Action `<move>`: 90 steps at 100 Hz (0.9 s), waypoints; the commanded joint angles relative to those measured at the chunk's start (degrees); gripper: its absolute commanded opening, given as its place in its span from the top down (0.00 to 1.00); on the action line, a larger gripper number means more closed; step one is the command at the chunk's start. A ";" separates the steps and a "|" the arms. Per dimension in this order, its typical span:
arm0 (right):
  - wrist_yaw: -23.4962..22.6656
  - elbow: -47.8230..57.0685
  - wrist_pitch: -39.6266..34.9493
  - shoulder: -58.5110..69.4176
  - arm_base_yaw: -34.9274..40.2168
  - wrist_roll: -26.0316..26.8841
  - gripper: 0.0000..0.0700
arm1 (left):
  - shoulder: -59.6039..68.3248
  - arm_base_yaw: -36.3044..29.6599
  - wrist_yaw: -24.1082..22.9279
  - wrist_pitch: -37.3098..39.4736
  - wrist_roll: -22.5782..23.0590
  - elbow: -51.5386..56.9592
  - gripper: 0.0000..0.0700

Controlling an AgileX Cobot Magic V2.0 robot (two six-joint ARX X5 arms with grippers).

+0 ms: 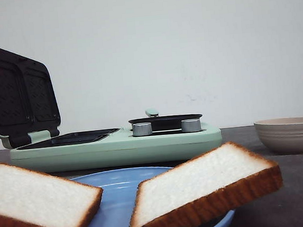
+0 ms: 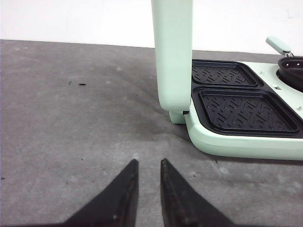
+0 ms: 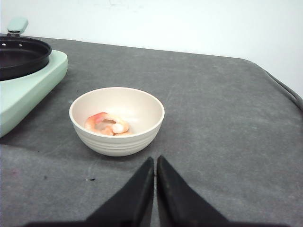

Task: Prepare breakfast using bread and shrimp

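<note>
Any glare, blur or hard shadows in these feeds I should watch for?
Front view: the bread looms large and slightly soft up close. Left wrist view: lighting even, sandwich maker sharp, faint shadow under it. Right wrist view: the shrimp readable inside the bowl, no glare.

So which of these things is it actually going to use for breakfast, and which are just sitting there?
For the job: two bread slices; shrimp; green sandwich maker, lid open.

Just there: blue plate under the bread; beige bowl holding the shrimp; grey table cover.

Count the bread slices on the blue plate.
2. One square white bread slice with brown crust lies on the round blue plate's left side, the other on its right, overhanging the rim.
</note>
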 commanded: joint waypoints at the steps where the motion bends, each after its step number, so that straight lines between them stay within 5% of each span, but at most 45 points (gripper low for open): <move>1: -0.02 -0.20 0.37 0.07 0.13 0.81 0.99 | -0.02 0.09 0.02 -0.37 -0.31 -0.94 1.00; 90: -0.04 -0.20 0.35 0.07 0.13 2.97 0.99 | -0.02 0.09 0.07 -0.37 -0.92 -0.94 1.00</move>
